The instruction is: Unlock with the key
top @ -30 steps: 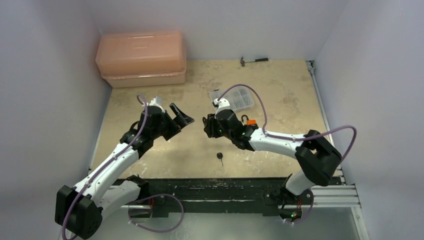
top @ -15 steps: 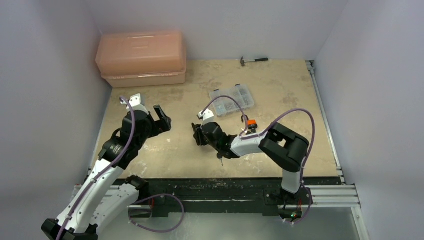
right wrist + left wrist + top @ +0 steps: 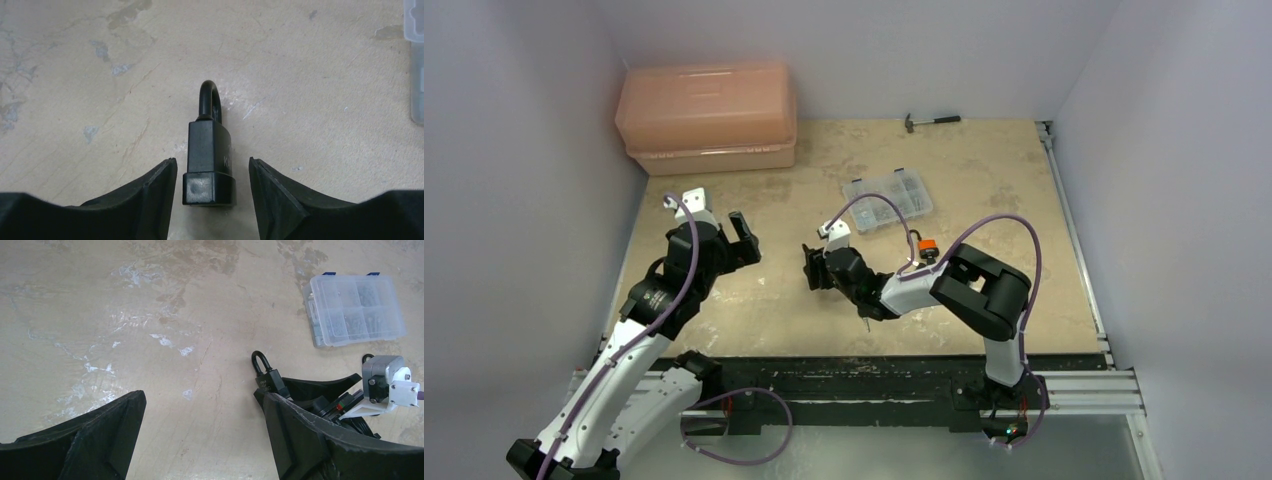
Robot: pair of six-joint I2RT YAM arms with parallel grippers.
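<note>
R gripper [image 3: 212,161] had just let go: jaws apart either side of padlock [image 3: 210,145], lying loose. L gripper [image 3: 200,396] wide, empty. Key [image 3: 865,321] next.

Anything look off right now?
Nothing spilled or broken. One oddity: the key lies loose on the table, partly under the right arm, unheld. The padlock lies flat between the right gripper's open jaws, ungripped.
</note>
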